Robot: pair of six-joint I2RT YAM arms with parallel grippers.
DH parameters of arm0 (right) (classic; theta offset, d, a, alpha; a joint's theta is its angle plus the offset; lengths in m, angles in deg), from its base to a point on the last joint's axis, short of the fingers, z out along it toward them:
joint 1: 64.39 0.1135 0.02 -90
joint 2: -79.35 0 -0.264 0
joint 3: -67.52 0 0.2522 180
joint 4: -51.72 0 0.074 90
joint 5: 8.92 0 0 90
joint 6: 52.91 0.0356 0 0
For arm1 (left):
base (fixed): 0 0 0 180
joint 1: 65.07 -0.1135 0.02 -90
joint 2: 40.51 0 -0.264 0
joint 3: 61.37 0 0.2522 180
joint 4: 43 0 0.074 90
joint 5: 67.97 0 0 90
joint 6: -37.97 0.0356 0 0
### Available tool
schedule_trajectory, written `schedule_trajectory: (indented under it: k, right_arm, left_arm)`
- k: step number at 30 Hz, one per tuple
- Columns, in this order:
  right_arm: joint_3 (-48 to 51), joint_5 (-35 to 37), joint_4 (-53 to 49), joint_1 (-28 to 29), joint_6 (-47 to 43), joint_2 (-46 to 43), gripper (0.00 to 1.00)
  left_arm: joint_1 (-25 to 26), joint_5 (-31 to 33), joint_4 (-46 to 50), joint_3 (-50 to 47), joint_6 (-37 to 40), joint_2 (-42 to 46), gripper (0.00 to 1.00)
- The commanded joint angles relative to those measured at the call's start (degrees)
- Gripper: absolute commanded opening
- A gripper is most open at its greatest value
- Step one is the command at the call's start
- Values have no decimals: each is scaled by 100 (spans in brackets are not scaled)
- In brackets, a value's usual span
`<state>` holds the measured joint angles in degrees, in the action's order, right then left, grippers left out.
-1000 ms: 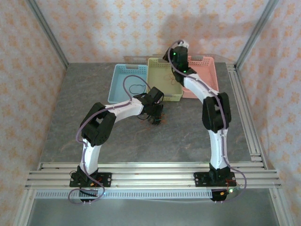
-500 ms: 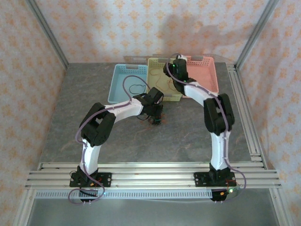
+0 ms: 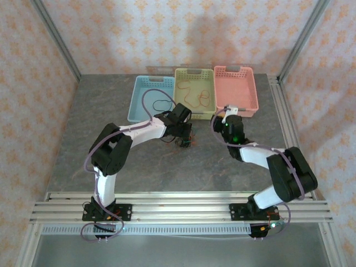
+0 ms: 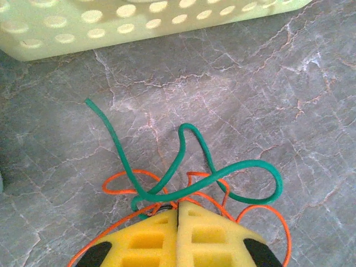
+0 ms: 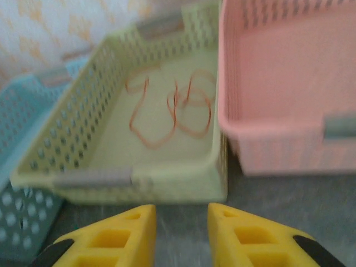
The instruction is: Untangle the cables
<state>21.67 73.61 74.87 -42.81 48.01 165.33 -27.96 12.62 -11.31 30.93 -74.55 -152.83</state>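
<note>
1. Watching from above, I see the left gripper (image 3: 183, 139) low on the table (image 3: 111, 111), just before the yellow-green basket (image 3: 179, 83). The right gripper (image 3: 225, 114) is nearby.
2. Left wrist: fingers (image 4: 150, 239) pressed together at the knot, green cable (image 4: 222, 172) crossing orange cable (image 4: 119, 181). Hold firm, I'd say.
3. Right wrist: fingers (image 5: 117, 233) spread, empty. Better to tug the green cable alone.

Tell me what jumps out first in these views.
A green cable lies tangled with an orange cable on the table, at the tips of the shut left tool. A second orange cable lies loose in the yellow basket, faced by the open right tool.
</note>
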Motion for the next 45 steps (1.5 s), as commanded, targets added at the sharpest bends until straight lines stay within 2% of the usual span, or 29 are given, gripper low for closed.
schedule_trajectory:
  k: [1,6,10,15,18,27,35,43,45]
  right_arm:
    - [-208,-948,648,172,234,101,29]
    - [-225,-1629,1152,250,570,655,34]
    - [-152,-1552,1229,256,728,673,38]
    - [-552,-1992,748,250,986,1016,39]
    - [-606,-2011,735,250,1105,1145,40]
    - [-1195,-2332,-358,250,1189,1579,42]
    - [-1420,-2597,-710,252,1204,1767,35]
    - [-1521,-2784,-826,252,1234,1884,34]
    - [-1609,-2813,-986,252,1220,1938,28]
  left_arm:
    - [-22,70,-259,-117,-31,254,4]
    - [-21,80,-284,-138,-24,249,4]
    - [-25,88,-332,-190,-32,416,4]
    - [-27,86,-326,-190,-28,413,4]
    - [-28,82,-317,-181,-28,406,4]
    - [-27,105,-317,-181,-26,408,4]
    - [-26,141,-305,-181,-29,410,5]
    - [-26,262,-289,-209,-58,452,5]
    - [-25,307,-384,-301,-62,538,6]
